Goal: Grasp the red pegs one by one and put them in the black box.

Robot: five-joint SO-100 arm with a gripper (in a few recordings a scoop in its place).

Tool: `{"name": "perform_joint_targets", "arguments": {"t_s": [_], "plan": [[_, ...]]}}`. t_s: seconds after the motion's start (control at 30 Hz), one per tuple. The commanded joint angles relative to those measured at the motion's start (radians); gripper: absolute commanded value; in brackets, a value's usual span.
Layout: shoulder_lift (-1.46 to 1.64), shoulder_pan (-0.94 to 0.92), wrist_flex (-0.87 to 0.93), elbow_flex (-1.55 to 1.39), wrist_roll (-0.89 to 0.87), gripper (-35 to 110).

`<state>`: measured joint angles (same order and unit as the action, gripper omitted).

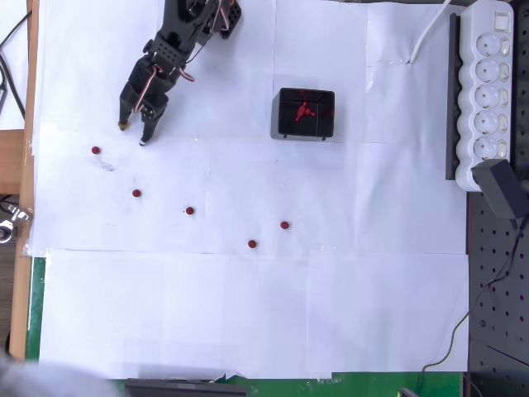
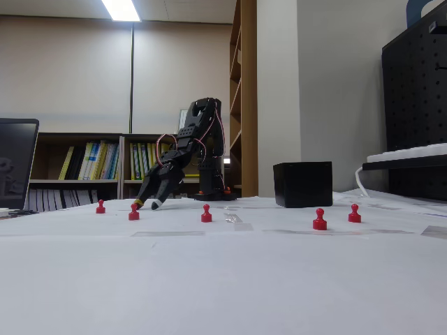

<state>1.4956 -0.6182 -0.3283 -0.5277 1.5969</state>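
Here, nearest the fixed camera, five small dark-red round-headed plastic pegs stand upright on the white paper-covered table (image 1: pixel 248 331), strung out in a loose line: one (image 2: pixel 319 219) and another (image 2: pixel 354 213) toward the right of the fixed view, one in the middle (image 2: pixel 206 213), and two on the left (image 2: pixel 133 212) (image 2: pixel 100 206). From overhead the same five run from the left peg (image 1: pixel 96 150) through (image 1: pixel 136 193), (image 1: pixel 189 211) and (image 1: pixel 251 244) to (image 1: pixel 284 225). Just behind the left ones, my black two-finger gripper (image 1: pixel 134 135) points down at the paper, its fingers a little apart and nothing between them; the tips hang near the leftmost peg, not touching it. Farther back and to the right sits the small square black plastic open-topped box (image 1: pixel 303 113), well apart from my gripper, with some red pegs (image 1: pixel 304 109) lying inside. Beyond it, at the right edge, lies a long white power strip (image 1: pixel 489 91).
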Motion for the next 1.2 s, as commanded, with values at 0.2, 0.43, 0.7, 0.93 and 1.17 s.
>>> {"name": "perform_joint_targets", "arguments": {"t_s": [0.2,0.43,0.7,0.93,1.17], "plan": [[0.172,-0.051,-0.170,-0.133,0.008,17],[0.268,-0.078,-0.183,-0.224,-0.023,17],[0.304,-0.124,-0.201,-0.252,-0.028,17],[0.344,-0.133,-0.245,-0.265,-0.026,17],[0.385,-0.130,-0.245,-0.321,-0.032,17]]}}
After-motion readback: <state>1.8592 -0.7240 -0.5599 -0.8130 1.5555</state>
